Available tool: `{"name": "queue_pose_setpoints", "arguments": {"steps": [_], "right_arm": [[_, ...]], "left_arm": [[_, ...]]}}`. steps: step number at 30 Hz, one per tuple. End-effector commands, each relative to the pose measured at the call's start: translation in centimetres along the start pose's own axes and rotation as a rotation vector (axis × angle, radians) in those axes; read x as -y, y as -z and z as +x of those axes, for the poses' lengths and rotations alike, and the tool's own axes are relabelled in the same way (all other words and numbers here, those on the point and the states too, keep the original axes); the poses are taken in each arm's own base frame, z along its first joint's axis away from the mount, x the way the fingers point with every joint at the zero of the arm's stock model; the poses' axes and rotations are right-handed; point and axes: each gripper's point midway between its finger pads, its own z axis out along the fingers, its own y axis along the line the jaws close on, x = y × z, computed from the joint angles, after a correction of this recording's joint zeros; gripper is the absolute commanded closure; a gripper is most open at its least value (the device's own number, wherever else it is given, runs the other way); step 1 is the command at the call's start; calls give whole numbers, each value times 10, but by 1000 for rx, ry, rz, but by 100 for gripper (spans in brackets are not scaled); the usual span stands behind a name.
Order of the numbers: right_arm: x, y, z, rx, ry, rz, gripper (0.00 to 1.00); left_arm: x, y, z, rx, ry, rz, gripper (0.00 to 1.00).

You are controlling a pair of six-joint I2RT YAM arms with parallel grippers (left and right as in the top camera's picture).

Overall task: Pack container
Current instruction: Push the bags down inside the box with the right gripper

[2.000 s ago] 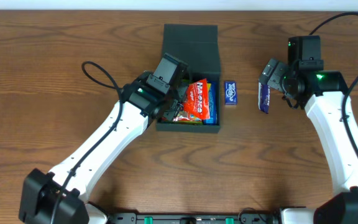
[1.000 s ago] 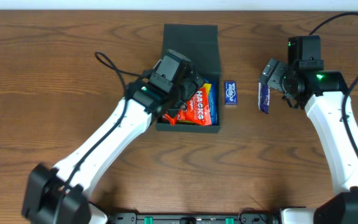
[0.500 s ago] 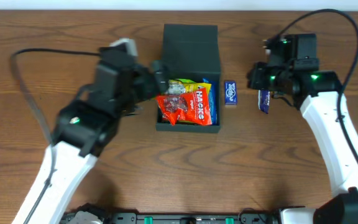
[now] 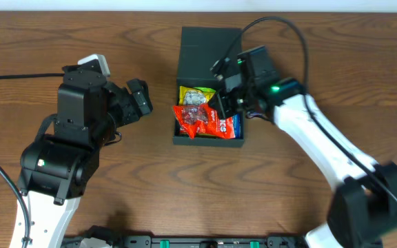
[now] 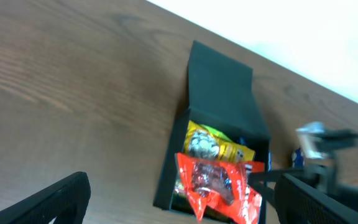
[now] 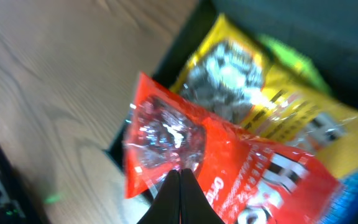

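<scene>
The dark green container (image 4: pixel 209 141) stands at the table's middle with its lid (image 4: pixel 211 43) flipped open toward the back. Inside lie a red packet (image 4: pixel 200 121), a yellow packet (image 4: pixel 193 96) and a blue packet (image 4: pixel 236 125). My right gripper (image 4: pixel 219 105) hangs over the container's right half, shut. In the right wrist view its fingertips (image 6: pixel 180 174) press together above the red packet (image 6: pixel 241 168) and hold nothing. My left gripper (image 4: pixel 140 103) is open, off to the left of the container (image 5: pixel 166 186), with nothing between its fingers (image 5: pixel 61 196).
My right forearm (image 4: pixel 322 145) stretches over the table to the right of the container and hides what lies under it. Black cables loop above the lid (image 4: pixel 274 24) and along the left side (image 4: pixel 5 79). The table's far edge (image 4: pixel 116 12) runs along the top.
My right gripper has swung left from the table to above the container and has shut. My left arm has pulled back out of the container to the left, still open.
</scene>
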Motion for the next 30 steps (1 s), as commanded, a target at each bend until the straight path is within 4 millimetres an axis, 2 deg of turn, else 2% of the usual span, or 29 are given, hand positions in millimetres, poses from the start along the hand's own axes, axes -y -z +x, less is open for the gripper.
{"name": "queue_pose_setpoints", "arguments": {"steps": [1, 4, 11, 14, 16, 19, 22, 26, 30], "right_arm": [[1, -22, 9, -58, 15, -15, 99], [9, -45, 23, -117, -3, -12, 99], [27, -84, 50, -215, -17, 46, 99], [27, -97, 56, -233, -5, 50, 99], [28, -99, 55, -226, 7, 64, 99], [25, -94, 44, -194, 18, 60, 99], [22, -80, 31, -158, 10, 61, 99], [4, -43, 0, -44, 54, 58, 99], [-17, -9, -19, 49, 100, 47, 99]], "left_arm": [[-4, 6, -2, 7, -21, -17, 5], [-5, 6, 0, 0, -22, -23, 5], [-5, 6, 0, 0, -22, -23, 5], [-5, 6, -1, 2, -22, -26, 5], [-5, 6, -1, 2, -22, -26, 5], [-6, 6, 0, 0, -22, -26, 5], [-6, 6, 1, -4, -22, -29, 5], [-7, 5, 1, -6, -22, -30, 5], [-6, 6, 1, -5, -22, -30, 5]]}}
